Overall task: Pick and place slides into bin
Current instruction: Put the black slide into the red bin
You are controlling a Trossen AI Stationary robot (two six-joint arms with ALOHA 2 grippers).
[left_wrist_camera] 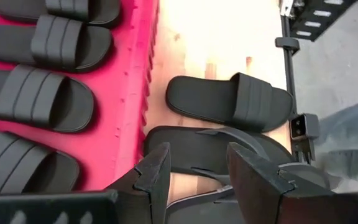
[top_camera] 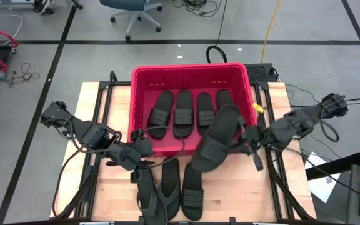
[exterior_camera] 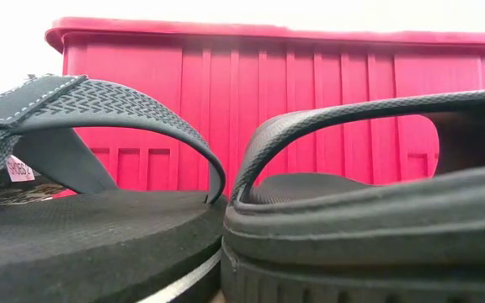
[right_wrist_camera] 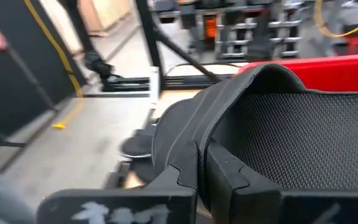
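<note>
The red bin (top_camera: 140, 100) stands at the table's far middle with several black slides (top_camera: 185, 114) lying flat in it. My right gripper (top_camera: 245, 135) is shut on another slide (top_camera: 214, 140), held above the bin's near right corner. On the table in front of the bin lie two thong-strap slides (top_camera: 149, 192) and one wide-strap slide (top_camera: 193, 189), soles down. My left gripper (top_camera: 140, 152) hangs open above the thong slides (left_wrist_camera: 216, 146) at the bin's near left, touching nothing. My right gripper pinches the held slide by its wide strap (right_wrist_camera: 188, 140), close to where the strap joins the sole's side. The fingers (right_wrist_camera: 229, 174) come in roughly level from the table's right. The slide is lifted clear and tilted, its textured footbed (right_wrist_camera: 316, 137) facing the gripper, one end over the bin's near rim.
The bin's thick near wall (exterior_camera: 293, 109) rises behind the table's slides (exterior_camera: 377, 210). Black frame rails (top_camera: 274, 162) run along both table sides. Bare wood shows on the table's near left (top_camera: 111, 194) and near right (top_camera: 242, 194).
</note>
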